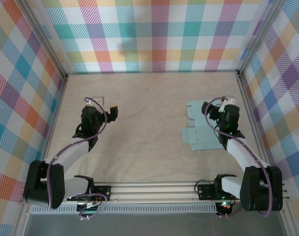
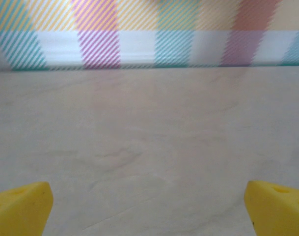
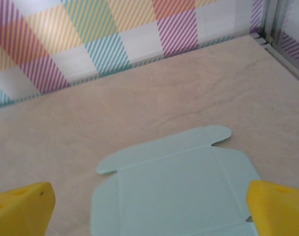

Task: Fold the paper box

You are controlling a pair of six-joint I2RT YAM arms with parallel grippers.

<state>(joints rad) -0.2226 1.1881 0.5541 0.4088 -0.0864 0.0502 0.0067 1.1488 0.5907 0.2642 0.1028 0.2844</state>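
A pale mint paper box [image 1: 197, 138] lies as a flat, unfolded die-cut sheet on the beige bench [image 1: 149, 123]. Its flaps and scalloped tabs are spread out and none is raised. The right tool [image 3: 149, 210] hangs well above the box. Its two yellow fingertips [image 3: 22, 206] are wide apart and grip nothing. We judge it is held up and gaping there so it can drop onto a flap, or press a panel down for a first crease. The left tool [image 2: 149, 211] sits well apart from the box, on the side away from the right arm, over bare bench. Its fingertips are likewise spread, with nothing between them. We take this as a waiting pose, ready to come across and steady the box. No fold looks begun, so the task seems at its very start. Thin card like this may slide when pushed.
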